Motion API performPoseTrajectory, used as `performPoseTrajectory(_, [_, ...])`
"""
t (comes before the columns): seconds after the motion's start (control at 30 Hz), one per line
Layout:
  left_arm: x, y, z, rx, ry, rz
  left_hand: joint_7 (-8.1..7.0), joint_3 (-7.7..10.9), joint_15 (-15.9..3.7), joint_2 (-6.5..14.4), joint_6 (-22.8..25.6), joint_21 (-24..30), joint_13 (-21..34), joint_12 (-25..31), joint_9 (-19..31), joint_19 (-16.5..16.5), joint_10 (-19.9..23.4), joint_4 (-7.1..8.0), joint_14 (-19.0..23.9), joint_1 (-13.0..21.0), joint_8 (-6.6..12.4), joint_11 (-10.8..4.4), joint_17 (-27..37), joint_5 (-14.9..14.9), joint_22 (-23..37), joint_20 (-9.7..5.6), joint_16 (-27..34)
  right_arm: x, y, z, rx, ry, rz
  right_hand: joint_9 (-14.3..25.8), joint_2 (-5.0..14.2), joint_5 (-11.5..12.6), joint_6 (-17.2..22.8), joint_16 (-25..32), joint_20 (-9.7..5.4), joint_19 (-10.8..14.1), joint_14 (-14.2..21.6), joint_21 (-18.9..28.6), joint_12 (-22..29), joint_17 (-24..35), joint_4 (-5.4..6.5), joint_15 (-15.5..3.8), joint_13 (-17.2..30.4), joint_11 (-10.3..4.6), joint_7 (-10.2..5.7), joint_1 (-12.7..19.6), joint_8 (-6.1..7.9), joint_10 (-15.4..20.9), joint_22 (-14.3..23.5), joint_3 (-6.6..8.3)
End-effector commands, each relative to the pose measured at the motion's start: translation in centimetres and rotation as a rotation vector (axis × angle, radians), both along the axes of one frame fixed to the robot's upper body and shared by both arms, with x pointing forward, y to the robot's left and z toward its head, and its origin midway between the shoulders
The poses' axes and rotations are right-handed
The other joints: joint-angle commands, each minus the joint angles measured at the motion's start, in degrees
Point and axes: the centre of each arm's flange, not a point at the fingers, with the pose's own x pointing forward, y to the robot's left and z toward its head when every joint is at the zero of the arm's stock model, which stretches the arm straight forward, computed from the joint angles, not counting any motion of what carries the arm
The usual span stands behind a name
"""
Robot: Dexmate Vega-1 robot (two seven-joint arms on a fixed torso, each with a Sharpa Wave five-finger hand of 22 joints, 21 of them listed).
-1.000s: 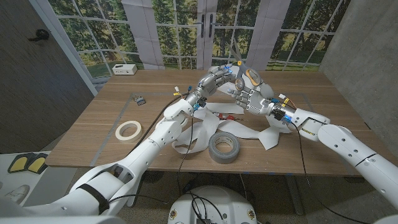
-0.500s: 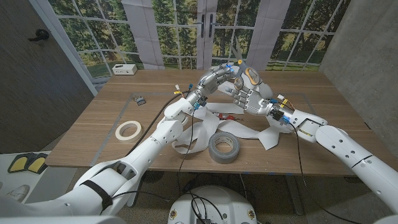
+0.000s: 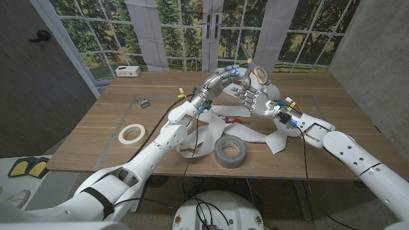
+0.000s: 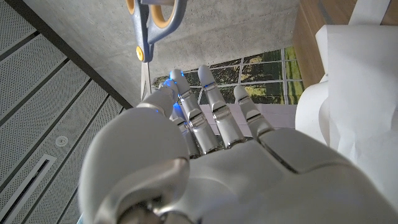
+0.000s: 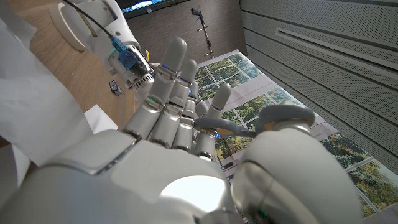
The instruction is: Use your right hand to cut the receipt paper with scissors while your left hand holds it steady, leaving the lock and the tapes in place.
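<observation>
Right hand (image 3: 255, 96) seemingly holds scissors (image 4: 152, 25), handles clearest at left wrist

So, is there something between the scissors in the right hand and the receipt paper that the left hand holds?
Nothing visible. The right hand holds the scissors raised beside the left hand; the receipt paper lies below on the table, and whether the left hand grips it is unclear.

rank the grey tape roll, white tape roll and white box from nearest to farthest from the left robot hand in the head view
1. Grey tape roll: at the table's near edge, toward the robot from the left robot hand.
2. White tape roll: on the table's left side, near the front.
3. White box: at the far left corner.
The last two are close; the box looks slightly farther.
</observation>
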Motion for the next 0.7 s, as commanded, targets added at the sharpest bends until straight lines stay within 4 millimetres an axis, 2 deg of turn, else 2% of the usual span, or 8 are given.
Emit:
performPoseTrajectory(0.03, [-0.2,0.2,-0.3,-0.006,0.01,0.004,0.22,-0.08,-8.83,0.6,0.44,0.18,0.3,0.42,0.03,-0.05,0.4,0.02,0.19,0.47,-0.13,-0.06,0.24,0.06,0.13,-0.2,0.31,-0.4,-0.1,0.3,-0.027,-0.02,-0.021,0.02,0.2,0.31,-0.98,-0.27,-1.81,-0.56,-0.19,-0.71,0.31,-0.07,-0.23,-2.86,-0.14,-0.13,1.26,0.35,-0.44,-0.38,0.12,-0.07])
performPoseTrajectory(0.13, [-0.3,0.3,-0.3,-0.008,0.013,0.008,0.16,-0.05,-8.77,0.64,0.36,0.21,0.38,0.44,0.02,-0.03,0.41,0.03,0.21,0.48,-0.21,-0.05,0.25,0.08,0.13,-0.21,0.28,-0.6,0.0,0.4,-0.028,-0.023,-0.018,0.12,-0.12,0.23,-1.37,-0.36,-1.26,-1.0,-0.63,-1.14,0.34,-0.21,-0.25,-2.46,-0.46,-0.06,1.69,0.23,-0.55,-0.62,0.13,-0.34])
performPoseTrajectory(0.53, [-0.5,1.7,-0.3,-0.011,0.006,0.074,-0.05,-0.1,-8.48,0.51,0.15,0.34,-0.19,-0.64,-0.08,0.04,-1.06,0.23,-0.11,0.12,-0.52,-0.05,0.24,-0.01,0.12,-0.2,-0.04,-0.8,0.0,0.3,-0.033,-0.016,-0.025,-0.16,0.02,0.17,-1.42,-0.25,-0.83,-1.01,-0.82,-1.66,0.52,-0.4,-0.23,-2.3,-1.0,0.05,1.77,0.2,-0.76,-0.61,0.15,-0.51])
performPoseTrajectory(0.6, [-0.3,1.9,-0.2,0.0,0.004,0.059,0.35,-0.28,-8.27,0.66,-2.09,0.42,-1.08,-2.2,-0.21,0.02,-2.97,1.26,-0.45,-1.18,-1.59,-0.06,0.09,-0.17,0.12,-0.14,-0.38,-0.8,0.0,0.2,-0.035,-0.014,-0.03,-0.15,0.09,0.16,-1.35,-0.22,-0.89,-0.94,-0.85,-1.76,0.51,-0.47,-0.21,-2.39,-1.14,0.04,1.7,0.19,-0.74,-0.73,0.16,-0.53])
performPoseTrajectory(0.63, [-0.2,2.0,-0.2,0.003,0.002,0.056,0.51,-0.48,-8.27,0.5,-4.68,0.45,-1.83,-3.59,-0.38,-0.13,-4.52,2.13,-1.01,-2.53,-2.9,-0.05,-0.15,-0.22,0.12,0.04,-0.85,-0.8,0.0,0.2,-0.033,-0.016,-0.027,-0.19,0.11,0.16,-1.32,-0.22,-0.9,-0.93,-0.86,-1.79,0.51,-0.48,-0.21,-2.39,-1.17,0.04,1.7,0.19,-0.75,-0.76,0.16,-0.54])
performPoseTrajectory(0.7, [-0.2,2.3,-0.2,0.016,-0.016,0.056,-0.07,-0.85,-7.96,0.06,-6.72,0.34,-2.14,-4.8,-0.48,-0.55,-6.44,2.98,-1.94,-4.08,-3.98,0.1,-0.54,-0.27,0.09,0.13,-1.56,-1.0,0.0,0.2,-0.032,-0.011,-0.031,-0.13,0.18,0.16,-1.44,-0.18,-0.9,-0.93,-0.9,-1.87,0.52,-0.47,-0.19,-2.4,-1.25,0.1,1.71,0.19,-0.76,-0.78,0.16,-0.54])
